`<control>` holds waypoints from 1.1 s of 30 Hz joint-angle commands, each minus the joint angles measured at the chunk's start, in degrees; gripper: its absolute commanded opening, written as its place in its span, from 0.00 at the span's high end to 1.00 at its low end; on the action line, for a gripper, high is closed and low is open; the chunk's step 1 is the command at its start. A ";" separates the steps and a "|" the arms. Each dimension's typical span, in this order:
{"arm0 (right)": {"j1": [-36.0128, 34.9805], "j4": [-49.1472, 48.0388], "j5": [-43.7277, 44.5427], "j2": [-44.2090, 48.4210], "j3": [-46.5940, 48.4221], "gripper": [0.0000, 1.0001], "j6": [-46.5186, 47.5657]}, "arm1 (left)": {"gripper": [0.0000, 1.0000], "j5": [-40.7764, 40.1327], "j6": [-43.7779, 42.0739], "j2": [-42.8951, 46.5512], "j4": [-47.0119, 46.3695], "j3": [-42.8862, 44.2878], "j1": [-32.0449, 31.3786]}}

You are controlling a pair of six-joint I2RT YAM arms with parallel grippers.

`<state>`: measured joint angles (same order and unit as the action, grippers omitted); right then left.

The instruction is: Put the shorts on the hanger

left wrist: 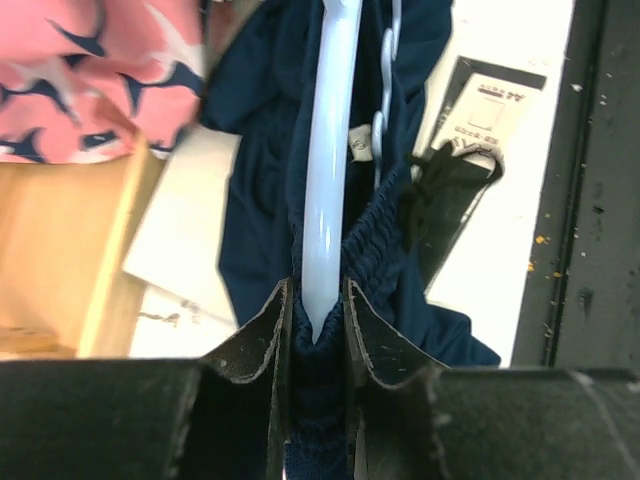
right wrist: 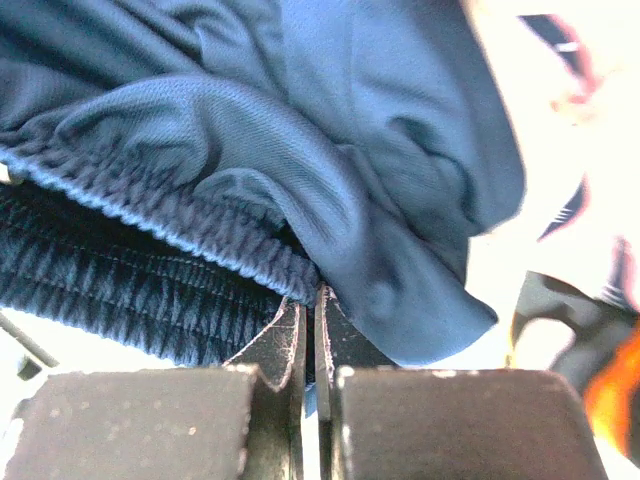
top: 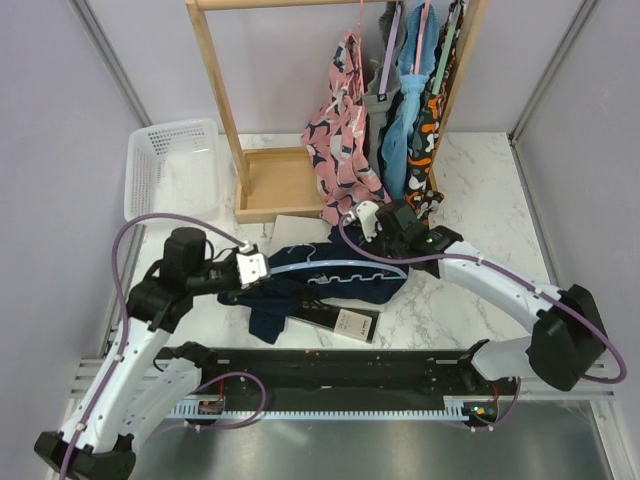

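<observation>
While the left gripper (left wrist: 318, 320) is pinching one end of the hanger (left wrist: 330, 150) and the right gripper (right wrist: 312, 320) is clamping the waistband of the shorts (right wrist: 300, 120), held up off the table (top: 480, 170) between the two grippers, any sideways tug is likely risking the slick plastic slipping free.

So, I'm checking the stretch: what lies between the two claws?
The shorts, with the hanger lying across them, span from left claw to right claw; the top view shows it.

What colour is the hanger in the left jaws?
The hanger is light blue; the left wrist view shows it best.
</observation>
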<state>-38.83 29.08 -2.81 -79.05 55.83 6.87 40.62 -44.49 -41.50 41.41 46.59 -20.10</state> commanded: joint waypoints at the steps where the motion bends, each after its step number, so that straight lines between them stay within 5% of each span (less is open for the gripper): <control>1: 4.98 5.28 2.98 5.56 -1.34 1.00 2.71 | 0.98 -4.31 2.21 5.10 -1.07 0.17 1.81; 9: 13.07 7.05 -0.44 7.50 -3.36 1.00 4.11 | 0.98 2.19 2.21 8.36 0.70 0.61 3.40; 17: 19.93 10.02 -4.57 7.94 -2.75 1.00 6.39 | 0.98 -5.72 7.14 7.04 -2.64 1.05 3.84; 26: 23.80 15.38 -5.63 10.67 1.46 1.00 10.09 | 0.98 -17.06 -0.84 3.88 -3.88 -2.46 3.92; 33: 23.80 18.99 -7.47 10.49 7.44 1.00 11.41 | 0.98 -16.37 -6.75 1.86 -3.97 -2.91 3.84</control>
<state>-18.20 42.17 -19.25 -69.32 58.74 13.58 32.12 -45.54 -39.33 37.63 42.13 -17.80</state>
